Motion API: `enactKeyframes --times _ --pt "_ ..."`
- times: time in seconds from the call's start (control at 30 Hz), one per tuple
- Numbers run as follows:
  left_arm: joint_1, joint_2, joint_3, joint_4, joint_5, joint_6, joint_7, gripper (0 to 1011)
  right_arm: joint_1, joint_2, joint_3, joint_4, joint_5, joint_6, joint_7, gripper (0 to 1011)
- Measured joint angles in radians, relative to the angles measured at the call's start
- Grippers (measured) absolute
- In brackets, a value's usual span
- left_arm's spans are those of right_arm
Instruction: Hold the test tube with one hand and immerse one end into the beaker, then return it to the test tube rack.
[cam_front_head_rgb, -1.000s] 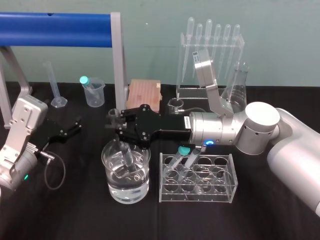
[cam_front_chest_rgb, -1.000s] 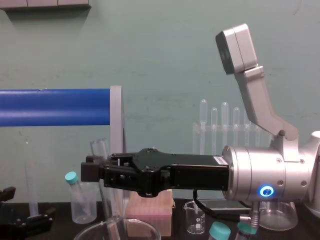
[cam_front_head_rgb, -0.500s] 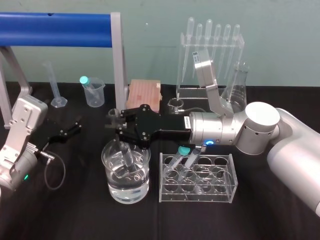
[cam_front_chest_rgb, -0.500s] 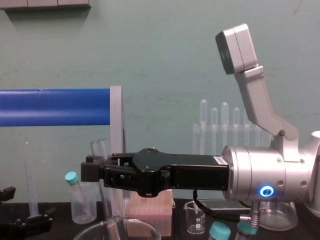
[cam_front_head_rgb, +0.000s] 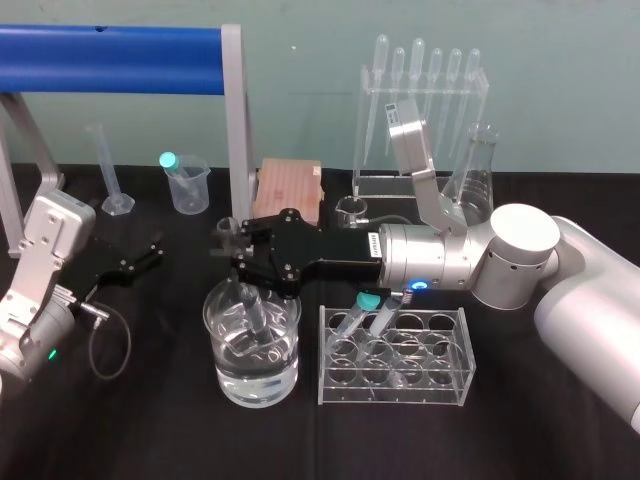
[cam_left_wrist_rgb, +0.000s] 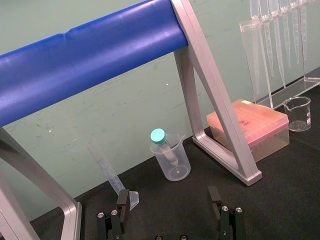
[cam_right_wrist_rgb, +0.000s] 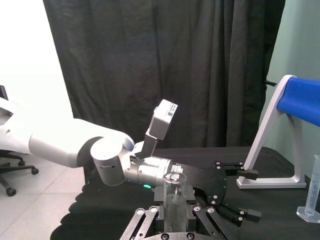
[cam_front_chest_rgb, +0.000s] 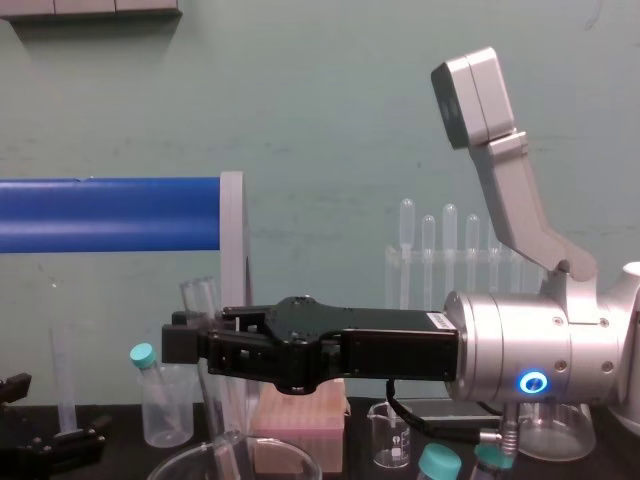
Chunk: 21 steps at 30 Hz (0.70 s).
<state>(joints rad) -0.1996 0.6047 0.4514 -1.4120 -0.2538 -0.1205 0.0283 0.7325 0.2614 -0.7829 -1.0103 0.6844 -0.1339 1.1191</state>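
While clamped, test tube (cam_front_head_rgb: 254, 318): leans a little, lower end inside the beaker (cam_front_head_rgb: 218, 312) and under the water line; cannot tell if it touches the bottom; lipped top pokes up above the fingers.
right gripper (cam_front_head_rgb: 238, 256): reaches in from the right, level above the beaker's rim, fingers pinched narrow on the test tube's upper part.
left gripper (cam_left_wrist_rgb: 169, 197): parked low at the table's left, well apart from the beaker, fingers spread wide.
rack (cam_front_head_rgb: 330, 395): just right of the beaker, only a thin gap between the two walls; two teal-capped tubes (cam_front_head_rgb: 370, 300) tilted in its back-left holes, right under the right gripper's wrist.
frame post (cam_front_head_rgb: 234, 120): upright just behind the right gripper's fingers; tight on that side.
pink box (cam_front_head_rgb: 290, 190): behind the right gripper, beside the frame post.
open room: black table (cam_front_head_rgb: 150, 420) in front of the beaker and to its left, up to the left gripper.
back edge: pipette stand (cam_front_head_rgb: 420, 110), flask (cam_front_head_rgb: 478, 170), plastic cup (cam_front_head_rgb: 188, 190) and cylinder (cam_front_head_rgb: 110, 175) along the wall, well apart from the beaker.
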Motion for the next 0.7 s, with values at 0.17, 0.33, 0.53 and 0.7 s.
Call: enactKeyframes --times 0.17,0.33,0.53,0.7 --pt "0.0 0.0 0.0 0.0 0.0 0.0 0.0 1000 0.0 0.0 0.0 0.0 0.0 0.0 0.0 226" --pt "0.0 0.0 0.0 0.0 0.0 0.0 0.0 1000 0.0 0.0 0.0 0.0 0.0 0.0 0.0 225" --pt "0.0 0.0 0.0 0.0 0.0 0.0 0.0 1000 0.0 0.0 0.0 0.0 0.0 0.0 0.0 226" --pt "0.0 0.0 0.0 0.0 0.0 0.0 0.0 1000 0.0 0.0 0.0 0.0 0.0 0.0 0.0 225"
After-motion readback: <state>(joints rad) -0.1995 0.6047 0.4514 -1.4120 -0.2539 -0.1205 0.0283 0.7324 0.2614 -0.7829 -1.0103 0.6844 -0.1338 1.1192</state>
